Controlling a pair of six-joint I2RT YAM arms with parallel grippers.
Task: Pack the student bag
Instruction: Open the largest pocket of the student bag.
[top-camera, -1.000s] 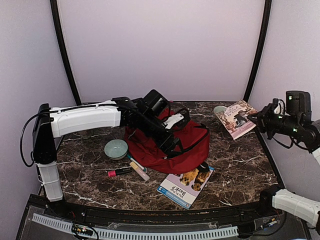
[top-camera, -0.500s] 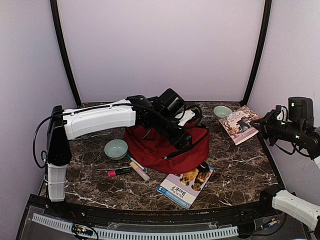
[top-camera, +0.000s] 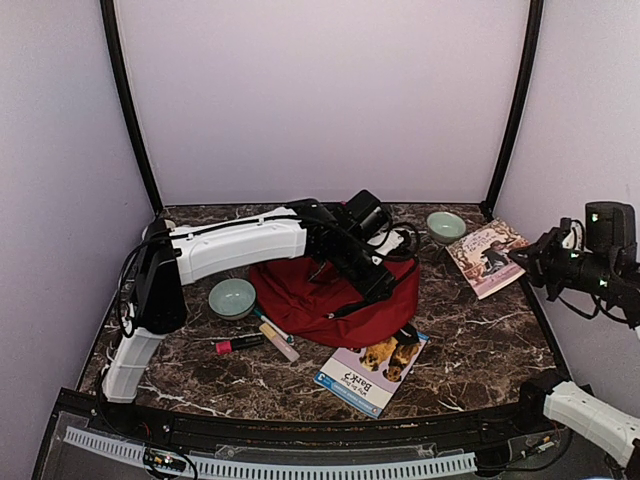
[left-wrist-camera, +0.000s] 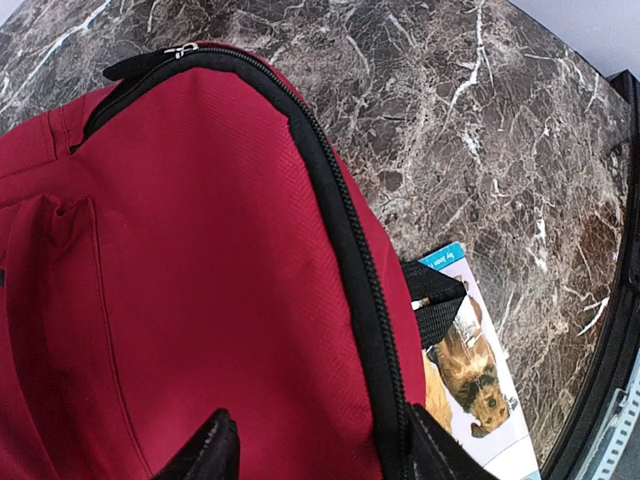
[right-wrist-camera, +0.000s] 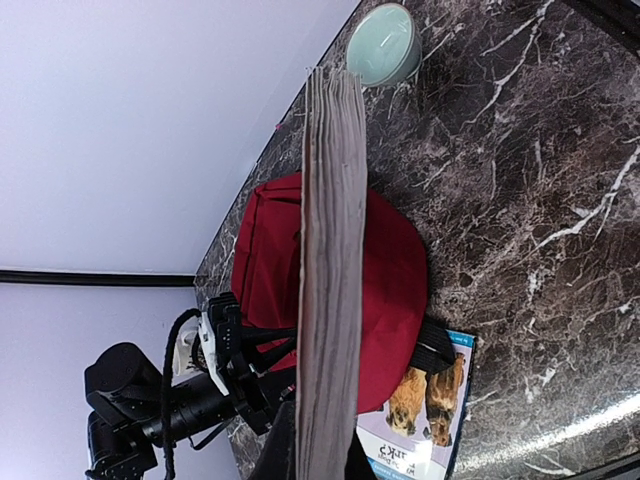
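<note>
Left gripper (left-wrist-camera: 320, 455) is seen at the bottom edge of the left wrist view with jaws partly apart. Red fabric and the black zipper band (left-wrist-camera: 340, 230) lie between the fingertips (left-wrist-camera: 208, 452), but nothing is visibly pinched, so no grip is counted. The jaws are judged to be set across the band so that the edge of the opening can be pinched and lifted. The student bag (left-wrist-camera: 200, 250) is laid flat on the marble table (left-wrist-camera: 480, 130) and fills the left and centre of that frame. In the top view it is found mid-frame under the left wrist. The zipper looks open along the visible stretch, with its pull at the upper left. Packing is therefore judged possible once the edge is lifted. A dog book (left-wrist-camera: 470, 370) is seen at the lower right, touching the bag, with a black strap end lying over its corner. Right gripper (right-wrist-camera: 315, 450) is clamped on a picture book (right-wrist-camera: 330, 250), which is seen edge-on up the middle of the right wrist view. It is held off the table at the right edge of the top view, probably parked there until the bag is held open. A green bowl (top-camera: 232, 297) and some markers (top-camera: 240, 343) are left just beside the bag's left side. A second bowl (top-camera: 445, 225) sits at the upper right, well apart from the bag.
</note>
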